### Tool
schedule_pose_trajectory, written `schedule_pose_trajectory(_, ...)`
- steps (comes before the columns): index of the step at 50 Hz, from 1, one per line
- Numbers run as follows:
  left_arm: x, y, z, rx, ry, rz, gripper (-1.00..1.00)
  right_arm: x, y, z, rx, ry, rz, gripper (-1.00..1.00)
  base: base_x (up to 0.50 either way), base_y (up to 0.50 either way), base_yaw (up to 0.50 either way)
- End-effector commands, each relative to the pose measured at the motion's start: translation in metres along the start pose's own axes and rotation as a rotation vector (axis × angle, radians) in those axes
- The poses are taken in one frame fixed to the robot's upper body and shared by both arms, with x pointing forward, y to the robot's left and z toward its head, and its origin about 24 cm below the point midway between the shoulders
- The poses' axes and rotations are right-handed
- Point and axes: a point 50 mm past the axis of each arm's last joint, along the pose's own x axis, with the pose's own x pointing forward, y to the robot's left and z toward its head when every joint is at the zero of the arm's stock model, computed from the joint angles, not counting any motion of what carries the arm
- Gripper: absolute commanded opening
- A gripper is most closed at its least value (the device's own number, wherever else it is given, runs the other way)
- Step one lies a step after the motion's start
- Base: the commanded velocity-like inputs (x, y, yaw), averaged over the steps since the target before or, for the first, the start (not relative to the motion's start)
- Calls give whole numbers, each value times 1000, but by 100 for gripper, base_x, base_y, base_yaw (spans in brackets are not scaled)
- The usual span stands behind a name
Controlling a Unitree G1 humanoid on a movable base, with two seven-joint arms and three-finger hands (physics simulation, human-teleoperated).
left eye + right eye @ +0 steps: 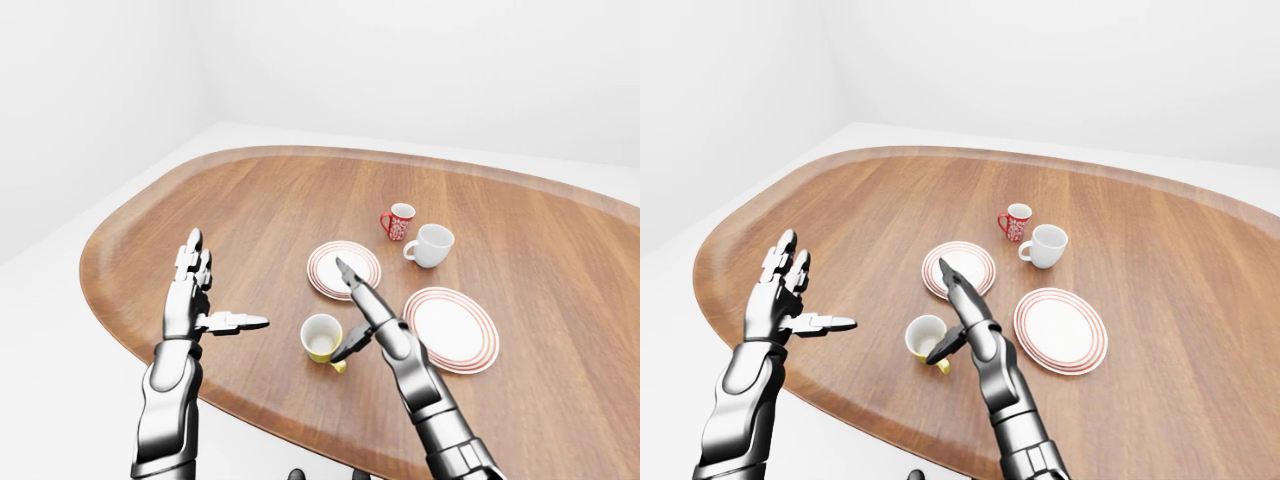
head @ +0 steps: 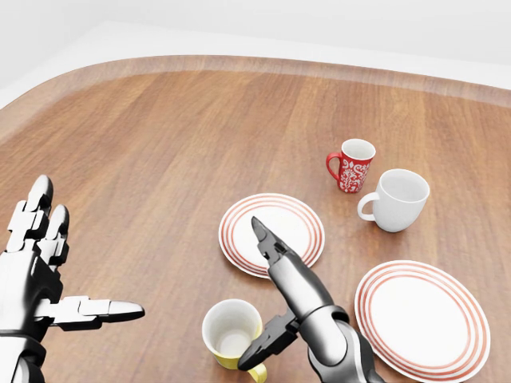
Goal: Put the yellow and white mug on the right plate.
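The right hand (image 2: pixel 275 307) is spread open, its thumb lying just beside the yellow mug (image 2: pixel 231 333) on its left. Past its fingertips sits a striped plate (image 2: pixel 307 219); another plate (image 2: pixel 421 319) lies to its right. The left hand (image 2: pixel 40 279) is open, well apart from the mug.

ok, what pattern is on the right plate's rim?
Concentric red rings around a plain white centre on the right plate; clearest in the head view.

Head view nearer, looking down; eye views wider, sharing table (image 1: pixel 250 200).
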Motion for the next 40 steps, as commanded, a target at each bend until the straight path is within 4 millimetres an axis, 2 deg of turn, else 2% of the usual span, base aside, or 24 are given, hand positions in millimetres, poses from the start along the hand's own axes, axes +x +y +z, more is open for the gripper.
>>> schedule_pose_trajectory(1,-1,0,1,0,-5,-1,100,6,7,-5,-15,36,-3,100,0,0,0)
schedule_pose_trajectory(21,-1,-1,1,-2,-3,-6,100,22,11,-18,-50,104,-12,100,0,0,0)
schedule_pose_trajectory(40,-1,-3,1,-3,-5,-13,100,30,12,-14,-66,108,-5,100,0,0,0)
